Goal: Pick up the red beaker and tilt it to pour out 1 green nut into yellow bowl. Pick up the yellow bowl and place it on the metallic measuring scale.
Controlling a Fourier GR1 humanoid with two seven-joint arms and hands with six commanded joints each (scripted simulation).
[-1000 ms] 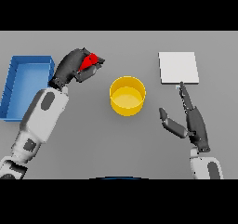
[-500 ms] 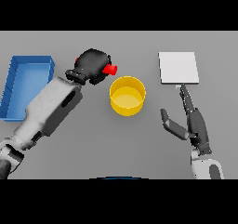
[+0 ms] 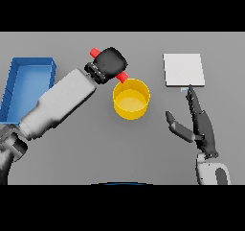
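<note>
Left hand [image 3: 111,62] clenched round red beaker [image 3: 122,76], tilted over yellow bowl [image 3: 130,98] rim.

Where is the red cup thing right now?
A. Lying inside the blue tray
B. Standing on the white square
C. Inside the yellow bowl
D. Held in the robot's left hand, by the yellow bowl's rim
D: the left hand has its fingers wrapped round the red beaker, tipped beside the yellow bowl rim.

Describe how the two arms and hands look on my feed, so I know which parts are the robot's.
Both arms are white and grey, with rounded shells. The left hand is dark and bulky; the right hand is dark grey with slim fingers above a white wrist cuff. No cables or markings show.
</note>
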